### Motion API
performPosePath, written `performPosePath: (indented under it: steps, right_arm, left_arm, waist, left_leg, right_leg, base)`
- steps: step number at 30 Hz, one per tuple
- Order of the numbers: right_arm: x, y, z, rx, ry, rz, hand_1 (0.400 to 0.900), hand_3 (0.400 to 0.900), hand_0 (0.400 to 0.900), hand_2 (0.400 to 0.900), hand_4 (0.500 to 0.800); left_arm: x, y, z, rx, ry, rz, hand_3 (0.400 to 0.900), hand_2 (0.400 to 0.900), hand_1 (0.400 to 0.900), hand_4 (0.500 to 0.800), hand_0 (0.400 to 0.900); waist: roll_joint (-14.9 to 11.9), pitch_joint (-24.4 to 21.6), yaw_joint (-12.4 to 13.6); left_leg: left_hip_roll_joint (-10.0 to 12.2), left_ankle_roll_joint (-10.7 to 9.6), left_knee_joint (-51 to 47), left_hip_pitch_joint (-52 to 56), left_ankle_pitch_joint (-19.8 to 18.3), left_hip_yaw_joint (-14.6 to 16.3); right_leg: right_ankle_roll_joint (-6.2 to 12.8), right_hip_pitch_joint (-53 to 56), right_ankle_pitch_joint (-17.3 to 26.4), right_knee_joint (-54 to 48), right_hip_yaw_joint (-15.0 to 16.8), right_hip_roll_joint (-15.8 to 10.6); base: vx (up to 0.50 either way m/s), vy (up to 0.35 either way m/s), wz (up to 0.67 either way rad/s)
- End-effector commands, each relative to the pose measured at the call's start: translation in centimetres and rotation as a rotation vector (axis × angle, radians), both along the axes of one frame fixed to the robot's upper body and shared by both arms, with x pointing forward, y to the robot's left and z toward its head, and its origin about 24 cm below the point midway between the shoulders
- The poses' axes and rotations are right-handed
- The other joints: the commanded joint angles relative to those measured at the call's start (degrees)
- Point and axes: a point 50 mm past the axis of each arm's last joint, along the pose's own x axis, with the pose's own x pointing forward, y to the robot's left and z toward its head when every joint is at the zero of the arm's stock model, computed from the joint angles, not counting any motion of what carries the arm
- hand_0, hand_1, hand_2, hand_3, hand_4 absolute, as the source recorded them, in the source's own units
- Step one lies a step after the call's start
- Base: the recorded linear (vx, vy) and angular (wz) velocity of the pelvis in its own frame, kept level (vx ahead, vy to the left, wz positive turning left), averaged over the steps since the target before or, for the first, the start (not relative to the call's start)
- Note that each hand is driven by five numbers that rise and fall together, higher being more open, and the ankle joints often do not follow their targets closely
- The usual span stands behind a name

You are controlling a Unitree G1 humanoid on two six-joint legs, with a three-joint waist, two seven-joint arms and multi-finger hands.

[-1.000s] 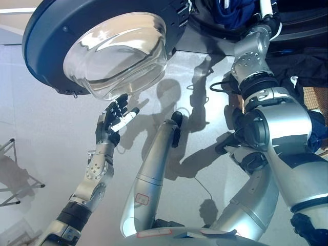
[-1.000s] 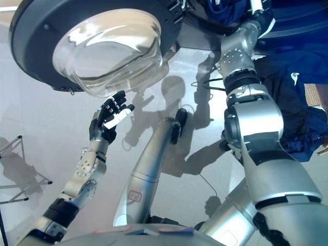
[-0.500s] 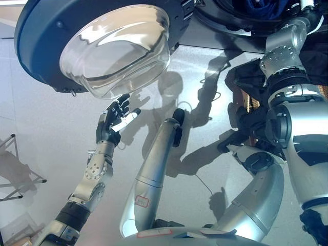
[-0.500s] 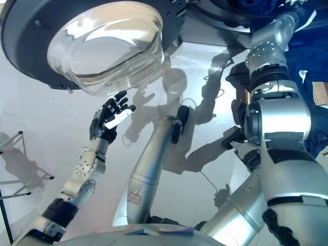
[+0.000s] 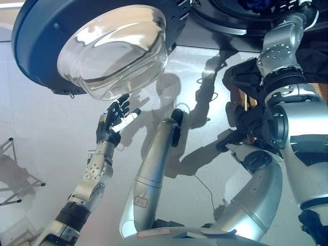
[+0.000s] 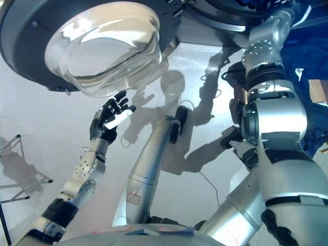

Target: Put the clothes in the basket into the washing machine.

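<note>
The washing machine's round door (image 5: 36, 51) hangs open at the upper left, its glass bowl (image 5: 113, 51) bulging toward me. The drum mouth (image 5: 225, 25) shows at the top right, with blue cloth (image 5: 256, 4) inside at the view's edge. My left hand (image 5: 114, 123) is open and empty, fingers spread, just below the glass bowl. My right arm (image 5: 279, 51) reaches up to the drum mouth. Its hand (image 5: 303, 6) is at the top edge and its fingers do not show. The wicker basket (image 5: 240, 102) stands at the right, with dark clothes (image 5: 246, 72) and blue cloth (image 6: 307, 61) over it.
A thin metal folding frame (image 5: 15, 179) stands on the grey floor at the lower left.
My right arm has swung to the right at the drum mouth, uncovering the dark clothes on the basket. The left hand has stayed put.
</note>
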Motion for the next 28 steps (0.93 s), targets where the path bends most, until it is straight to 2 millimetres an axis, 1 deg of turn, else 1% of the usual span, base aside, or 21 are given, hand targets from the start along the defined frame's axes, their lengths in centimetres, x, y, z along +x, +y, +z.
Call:
performPosePath:
  steps: [1,3,4,5,7,9,11,13,14,15,18,20,21,22,26,28]
  right_arm:
    - [-1.6,3.4,2.6,-0.115,-0.266,0.046,0.900,0.900,0.900,0.900,0.800]
    - [-2.2,4.6,1.7,-0.114,-0.316,0.078,0.900,0.900,0.900,0.900,0.800]
    - [-2.6,5.1,1.0,-0.103,-0.342,0.101,0.900,0.900,0.900,0.900,0.800]
    - [-2.8,5.1,0.3,-0.108,-0.349,0.101,0.900,0.900,0.900,0.900,0.800]
    - [-3.3,5.7,-1.9,-0.082,-0.358,0.130,0.900,0.900,0.900,0.900,0.800]
    - [-3.7,6.2,-3.5,-0.092,-0.350,0.153,0.900,0.900,0.900,0.900,0.800]
    - [-4.2,6.6,-6.5,-0.094,-0.310,0.187,0.900,0.900,0.900,0.900,0.800]
    - [-4.6,6.8,-8.9,-0.098,-0.269,0.211,0.900,0.900,0.900,0.900,0.800]
    - [-4.6,6.8,-9.1,-0.098,-0.266,0.213,0.900,0.900,0.900,0.900,0.800]
    - [-5.3,6.9,-12.1,-0.124,-0.201,0.236,0.900,0.900,0.900,0.900,0.800]
    - [-6.3,7.1,-17.0,-0.123,-0.081,0.298,0.900,0.900,0.900,0.900,0.800]
    - [-7.3,6.8,-20.6,-0.136,0.026,0.326,0.900,0.900,0.900,0.900,0.800]
    - [-7.7,6.6,-22.6,-0.143,0.104,0.328,0.900,0.900,0.900,0.900,0.800]
    - [-8.3,5.9,-24.6,-0.155,0.186,0.317,0.900,0.900,0.900,0.900,0.800]
    - [-11.4,4.3,-31.9,-0.165,0.496,0.304,0.900,0.900,0.900,0.900,0.800]
    - [-13.4,3.8,-34.9,-0.169,0.633,0.314,0.900,0.900,0.900,0.900,0.800]
  left_arm:
    - [0.2,1.6,1.8,-0.059,-0.124,0.093,0.900,0.900,0.900,0.800,0.900]
    - [0.1,1.7,1.6,-0.076,-0.116,0.108,0.900,0.900,0.900,0.800,0.900]
    - [0.1,1.7,1.4,-0.079,-0.111,0.116,0.900,0.900,0.900,0.800,0.900]
    - [0.1,1.9,1.3,-0.079,-0.102,0.124,0.900,0.900,0.900,0.800,0.900]
    - [0.2,1.9,0.7,-0.093,-0.079,0.140,0.900,0.900,0.900,0.800,0.900]
    - [0.3,2.0,0.5,-0.100,-0.069,0.144,0.900,0.900,0.900,0.800,0.900]
    - [0.3,2.1,-0.6,-0.093,-0.025,0.161,0.900,0.900,0.900,0.800,0.900]
    - [0.3,2.1,-1.2,-0.100,0.001,0.164,0.900,0.900,0.900,0.800,0.900]
    - [0.2,2.1,-1.3,-0.100,0.004,0.165,0.900,0.900,0.900,0.800,0.900]
    - [0.0,2.2,-2.2,-0.108,0.038,0.176,0.900,0.900,0.900,0.800,0.900]
    - [-0.5,2.3,-4.1,-0.129,0.112,0.189,0.900,0.900,0.900,0.800,0.900]
    - [-1.2,2.8,-5.5,-0.125,0.169,0.210,0.900,0.900,0.900,0.800,0.900]
    - [-1.6,2.9,-6.5,-0.132,0.206,0.215,0.900,0.900,0.900,0.800,0.900]
    - [-2.0,3.0,-7.2,-0.139,0.238,0.220,0.900,0.900,0.900,0.800,0.900]
    - [-3.5,3.5,-9.4,-0.133,0.331,0.224,0.900,0.900,0.900,0.800,0.900]
    - [-4.4,3.9,-10.6,-0.093,0.393,0.225,0.900,0.900,0.900,0.800,0.900]
  waist:
    - [-0.17,-3.03,-1.64]
    - [-0.48,-2.75,-2.62]
    - [-0.74,-2.58,-3.28]
    - [-0.95,-2.60,-3.71]
    - [-1.38,-2.50,-4.77]
    - [-1.75,-2.49,-5.39]
    - [-2.46,-2.72,-6.61]
    - [-3.00,-2.83,-7.32]
    - [-2.96,-2.78,-7.36]
    - [-3.83,-3.35,-8.37]
    - [-5.03,-3.89,-9.60]
    - [-5.94,-4.55,-10.29]
    - [-6.37,-4.87,-10.54]
    - [-6.73,-4.96,-10.98]
    - [-7.22,-6.61,-11.77]
    - [-7.46,-7.96,-11.88]
  left_leg:
    - [-0.72,-1.62,-9.71,2.04,4.06,-1.06]
    - [-0.49,-1.76,-11.12,3.38,4.31,-0.72]
    - [-0.22,-1.91,-12.33,4.30,4.51,-0.49]
    - [-0.12,-2.03,-13.48,5.35,4.75,-0.33]
    - [0.49,-2.39,-16.18,8.10,5.18,0.24]
    - [1.04,-2.47,-19.21,10.84,5.58,0.45]
    - [1.64,-2.50,-23.06,15.18,6.13,0.84]
    - [1.96,-2.44,-26.29,18.92,6.57,1.02]
    - [1.98,-2.45,-26.62,19.37,6.69,0.99]
    - [2.18,-2.45,-29.54,23.18,6.89,1.19]
    - [2.70,-2.86,-34.31,31.11,7.34,1.39]
    - [3.08,-3.31,-37.42,37.12,7.65,1.64]
    - [3.33,-3.53,-39.11,40.45,7.75,1.81]
    - [3.31,-3.30,-41.93,43.54,10.15,2.41]
    - [3.55,-4.07,-50.14,55.86,11.82,3.16]
    - [3.95,-4.51,-54.48,61.19,12.85,3.45]
  right_leg:
    - [6.13,-1.82,-1.15,1.71,-1.57,2.43]
    - [6.19,-0.34,-0.64,0.02,-2.34,2.98]
    - [6.32,0.80,-0.34,-1.37,-2.97,3.37]
    - [6.52,2.06,-0.03,-2.71,-3.59,3.86]
    - [6.79,5.34,0.56,-5.83,-5.03,4.85]
    - [7.13,8.53,0.95,-8.82,-6.51,5.85]
    - [7.59,12.51,1.65,-12.35,-7.65,7.39]
    - [8.01,15.86,2.21,-15.24,-8.55,8.59]
    - [8.03,16.31,2.32,-15.54,-8.65,8.69]
    - [8.61,19.44,3.03,-18.07,-9.16,9.54]
    - [9.29,26.63,4.27,-23.15,-9.92,10.76]
    - [9.52,32.73,5.28,-27.54,-10.53,12.05]
    - [9.64,36.08,5.82,-29.87,-10.87,12.71]
    - [8.72,39.72,8.24,-33.99,-12.22,13.34]
    - [9.70,53.11,10.78,-44.22,-13.39,16.78]
    - [10.20,59.06,11.76,-48.90,-13.69,18.20]
  base:
    - [-0.03,0.021,-0.18]
    - [-0.04,0.024,-0.19]
    - [-0.04,0.030,-0.20]
    - [-0.04,0.021,-0.19]
    - [-0.04,0.014,-0.17]
    - [-0.04,0.019,-0.18]
    - [-0.01,0.039,-0.23]
    - [0.01,0.037,-0.18]
    - [0.05,0.027,-0.17]
    - [0.06,0.020,-0.16]
    - [0.11,0.017,-0.20]
    - [0.15,0.004,-0.22]
    - [0.08,0.019,-0.18]
    - [0.08,0.016,-0.16]
    - [0.16,0.016,-0.17]
    - [0.15,-0.013,-0.13]
